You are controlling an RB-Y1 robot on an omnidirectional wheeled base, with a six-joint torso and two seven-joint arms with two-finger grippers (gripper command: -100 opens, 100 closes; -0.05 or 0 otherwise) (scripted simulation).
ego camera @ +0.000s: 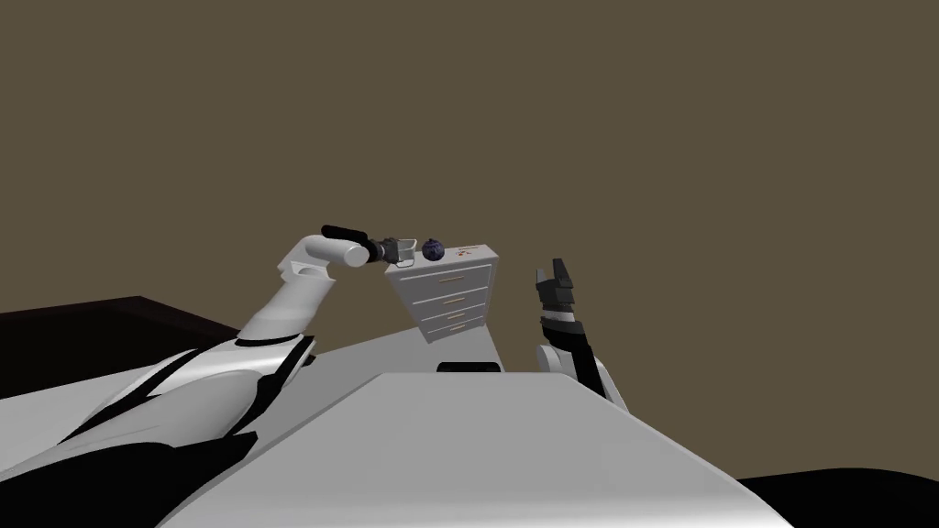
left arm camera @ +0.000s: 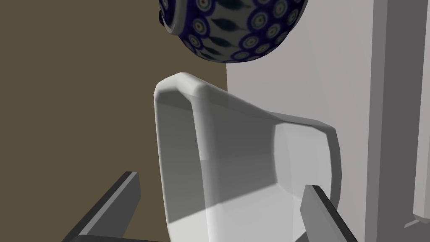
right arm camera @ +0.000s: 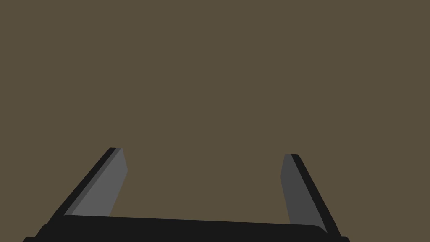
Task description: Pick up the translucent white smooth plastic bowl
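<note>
My left claw (ego camera: 396, 249) sits just left of centre in the head view, reached out level to the left end of the top of the white chest of drawers (ego camera: 454, 298). It is open. In the left wrist view its two grey fingers (left arm camera: 119, 201) stand wide apart, with the translucent white smooth bowl (left arm camera: 235, 159) between them and close in to the claw's dark body. The bowl rests on the chest's top, and the round dark blue jar with a dotted pattern (left arm camera: 235, 25) is just beyond it. I cannot tell whether the two touch. One finger is clear of the bowl's rim. The other crosses in front of its base, close to the chest's top, and I cannot tell whether it makes contact. I judge the step in hand to be the closing. I should close slowly so that the thin, slick wall does not squirt out. I should also hold my reach so that I do not nudge the jar, and lift only once both fingers bear on the bowl. My right claw (ego camera: 555, 275) is raised right of centre, its fingers spread and holding nothing.
</note>
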